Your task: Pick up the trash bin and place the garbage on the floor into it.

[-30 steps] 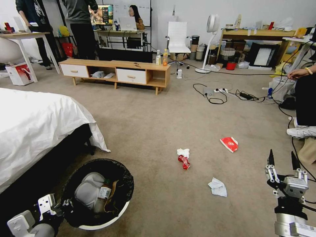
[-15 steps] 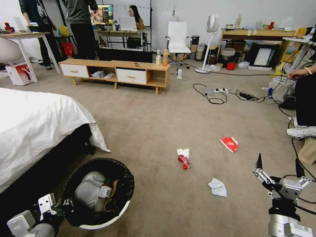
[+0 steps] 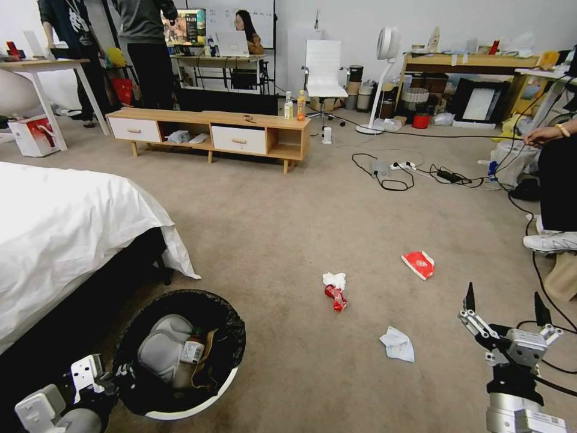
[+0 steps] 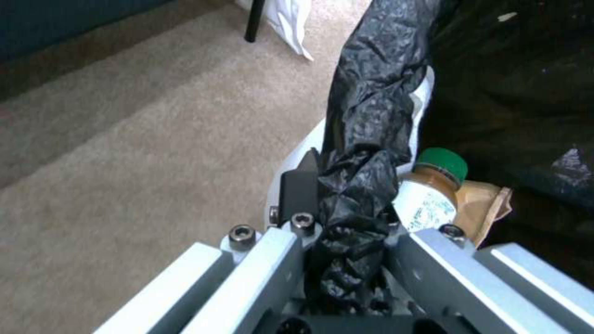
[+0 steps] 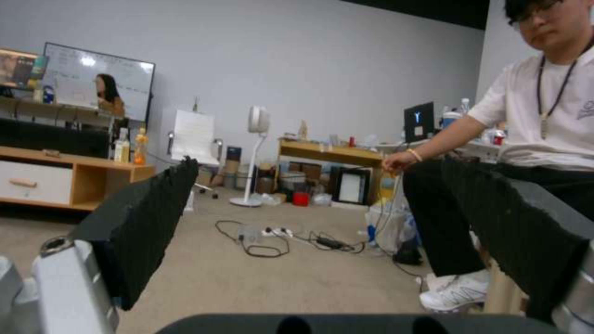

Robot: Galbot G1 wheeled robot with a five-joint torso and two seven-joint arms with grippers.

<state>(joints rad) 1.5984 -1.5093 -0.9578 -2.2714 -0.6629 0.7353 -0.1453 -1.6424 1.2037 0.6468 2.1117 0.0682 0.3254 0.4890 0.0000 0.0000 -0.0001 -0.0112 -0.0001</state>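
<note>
Beige short-pile carpet [image 3: 288, 204] covers the floor, with a low wooden cabinet [image 3: 210, 135] toward the upper left of the frame and a white-sheeted bed [image 3: 66, 228] along the left edge. At the lower left sits the trash bin [image 3: 198, 404], a round white plastic tub lined with a crinkled, glossy black bag [image 4: 371, 120] that spills over the rim. Inside it lie a pale grey rounded lump, a crumpled brown paper bag [image 4: 486, 204] and a bottle with a green cap [image 4: 441, 162]; the bottle's lower end is buried.

The left gripper [image 4: 337, 218] is clamped on the bin's near rim, bag plastic bunched between its fingers; in the head view its fingertips are lost against the dark liner. The right gripper [image 3: 502, 304], at the lower right, hovers above the carpet with its two black, rough-faced pads [image 5: 148, 218] spread wide and nothing between them.

Loose on the carpet near centre frame are a white tissue [image 3: 335, 279] touching a crushed red can [image 3: 336, 297], a second crumpled white tissue [image 3: 398, 344] lower and to the right, and a flat red packet [image 3: 419, 264] with a white mark, well apart toward the right.
</note>
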